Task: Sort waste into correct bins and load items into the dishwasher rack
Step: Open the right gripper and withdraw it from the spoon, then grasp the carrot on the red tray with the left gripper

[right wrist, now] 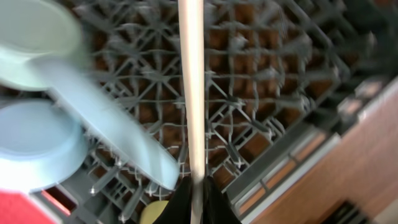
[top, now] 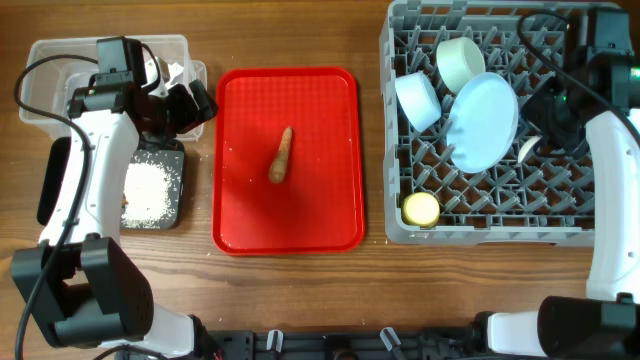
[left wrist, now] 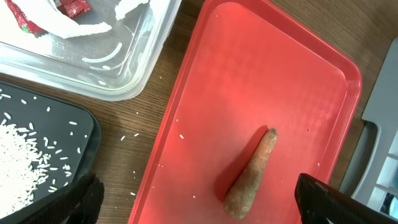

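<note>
The brown-orange carrot-like stick [top: 282, 155] lies mid red serving tray [top: 330, 110]; in the left wrist view it [left wrist: 252, 177] is between my fingers. My left gripper [top: 190, 105] [left wrist: 205, 208] is open and empty above the tray's left edge. The red-and-white wrapper [left wrist: 37, 15] lies in the clear tub [top: 45, 90]. Rice [top: 148, 188] covers part of the black tray [top: 183, 170]. My right gripper [top: 540, 135] [right wrist: 196, 186] is shut on the white spoon [right wrist: 191, 93] over the grey rack [top: 480, 235]. The plate [top: 483, 122], blue bowl [top: 418, 100], green bowl [top: 460, 62] and yellow cup [top: 421, 208] sit in the rack. The dark food scrap is out of view.
Loose rice grains [left wrist: 138, 134] are scattered on the wooden table between the black tray and the red tray, and a few lie on the red tray. The rack's grey wall [left wrist: 379, 124] stands just right of the red tray.
</note>
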Controlling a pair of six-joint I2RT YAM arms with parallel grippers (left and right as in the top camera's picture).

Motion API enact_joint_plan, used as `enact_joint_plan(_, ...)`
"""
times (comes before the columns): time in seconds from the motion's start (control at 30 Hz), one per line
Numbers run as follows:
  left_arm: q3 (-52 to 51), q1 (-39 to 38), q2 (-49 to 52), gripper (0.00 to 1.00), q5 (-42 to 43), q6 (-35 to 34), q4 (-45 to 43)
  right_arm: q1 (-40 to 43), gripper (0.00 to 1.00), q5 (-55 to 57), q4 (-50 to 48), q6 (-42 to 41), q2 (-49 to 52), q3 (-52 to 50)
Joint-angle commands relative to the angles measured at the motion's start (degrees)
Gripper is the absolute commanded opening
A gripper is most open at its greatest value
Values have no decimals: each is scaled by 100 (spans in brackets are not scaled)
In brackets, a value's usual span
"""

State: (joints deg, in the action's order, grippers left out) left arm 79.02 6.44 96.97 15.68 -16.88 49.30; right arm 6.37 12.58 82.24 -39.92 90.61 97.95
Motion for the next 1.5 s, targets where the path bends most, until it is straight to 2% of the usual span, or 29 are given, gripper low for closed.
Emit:
enact_joint_plan(0.0, 66, 11, 48, 100, -33, -9, 2, 24, 4, 151, 35, -1539, -105, -542)
enact_joint_plan(0.03, 66, 11, 50, 100, -35, -9, 2, 24, 4, 39, 9, -1895, -105, -769)
enact_joint_plan(0.2, 66, 11, 48, 100, -33, -9, 2, 24, 4, -695, -551, -2138, -105, -1746)
enact_joint_plan(0.33, 66, 11, 50, 100, -33, -9, 2, 24, 4, -815, -584, -2916, -98, -2291)
enact_joint_plan(0.37, 66, 11, 50, 100, -35, -9, 2, 24, 4, -815, -590, -2828, -101, -2299)
enact_joint_plan(0.43, 66, 11, 48, 100, -35, -9, 2, 24, 4, -793, -651, -2144, -262, -2299)
enact_joint_plan(0.5, 66, 13, 50, 100, -35, -9, 2, 24, 4, -809, -640, -1703, -901, -2297)
enact_joint_plan(0.7, 66, 11, 50, 100, -35, -9, 2, 22, 4, -2304, -798, -341, -1943, -2297)
enact_joint_plan(0.73, 66, 11, 50, 100, -282, 103, -24, -98, 8, -3062, -1316, 828, -1980, -2297)
enact_joint_plan(0.77, 66, 13, 50, 100, -378, 103, -20, -463, 29, -3270, -1816, 1552, -1980, -2297)
enact_joint_plan(0.8, 66, 11, 50, 100, -378, 103, -22, -1086, 54, -2850, -2173, 1825, -1971, -2297)
enact_joint_plan(0.83, 66, 11, 50, 100, -378, 103, -20, -1585, 81, -2312, -2398, 1897, -1958, -2297)
enact_joint_plan(0.87, 66, 11, 50, 100, -354, 98, -120, -2109, 99, -1681, -2636, 1897, -1956, -2297)
enact_joint_plan(0.9, 66, 11, 48, 100, -326, 96, -365, -2422, 100, -1248, -2824, 1897, -1958, -2297)
enact_joint_plan(0.97, 66, 11, 48, 100, -133, 101, -341, -2470, 100, -905, -2865, 1897, -1958, -2297)
enact_joint_plan(1.03, 66, -52, 48, 100, 664, 358, -590, -2468, 100, -533, -2868, 1899, -1958, -2295)
enact_joint_plan(1.1, 85, -474, 48, 98, 802, 496, -977, -2468, 100, -297, -2859, 2009, -1958, -2251)
enact_joint_plan(1.13, 85, -708, 50, 93, 555, 518, -1078, -2463, 100, -214, -2859, 2041, -1958, -2225)
enact_joint_plan(1.23, 85, -1895, 92, 96, -675, 1191, -1255, -2435, 100, -186, -2848, 2041, -1958, -2221)
enact_joint_plan(1.3, 83, -2647, 350, 95, -1521, 1561, -1231, -2435, 100, -186, -2828, 2037, -1958, -2221)
enact_joint_plan(1.37, 83, -3058, 868, 90, -1875, 1729, -1248, -2435, 100, -188, -2815, 2035, -1958, -2221)
enact_joint_plan(1.43, 83, -3136, 1342, 77, -1880, 1729, -1239, -2435, 100, -186, -2774, 2033, -1958, -2221)
enact_joint_plan(1.47, 83, -3134, 1493, 75, -1886, 1641, -1209, -2435, 100, -188, -2741, 2035, -1958, -2221)
